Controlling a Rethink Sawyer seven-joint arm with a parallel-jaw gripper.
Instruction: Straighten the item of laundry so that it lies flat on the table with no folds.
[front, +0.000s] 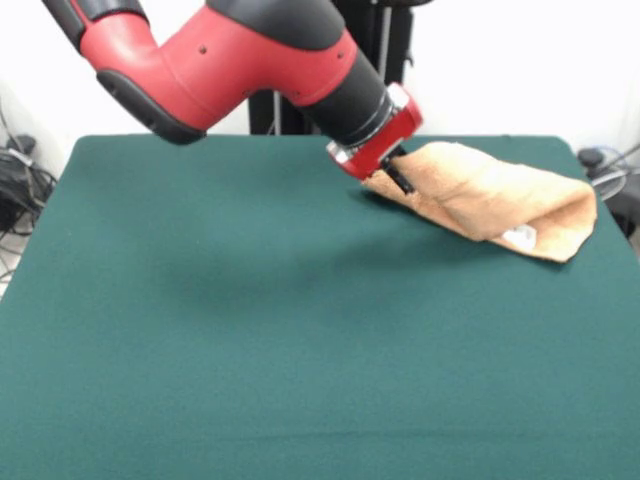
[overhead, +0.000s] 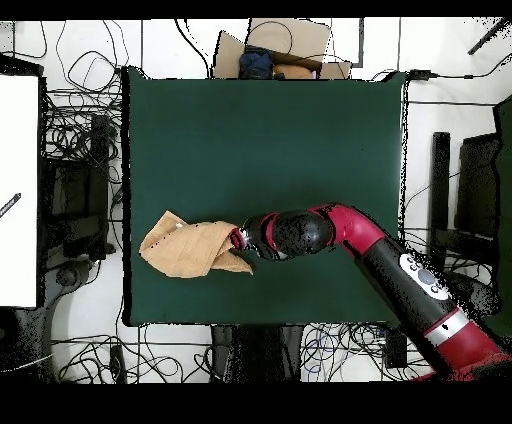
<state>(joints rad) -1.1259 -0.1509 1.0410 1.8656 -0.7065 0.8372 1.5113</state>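
- The peach-orange terry towel (front: 485, 200) lies bunched and doubled over near one edge of the green table (front: 250, 330), lying just inside that edge in the overhead view.
- The gripper (front: 398, 178) is tilted down at the towel's inner corner, its tip touching or buried in the cloth; whether the jaws are closed on fabric or merely resting there cannot be told.
- From the jaws, the towel stretches away toward the table edge, a thick fold running along it and a white label (front: 519, 238) showing at the far end.
- Judgement: the straightening is hardly begun; the fold must be opened, the cloth drawn inward and spread flat.
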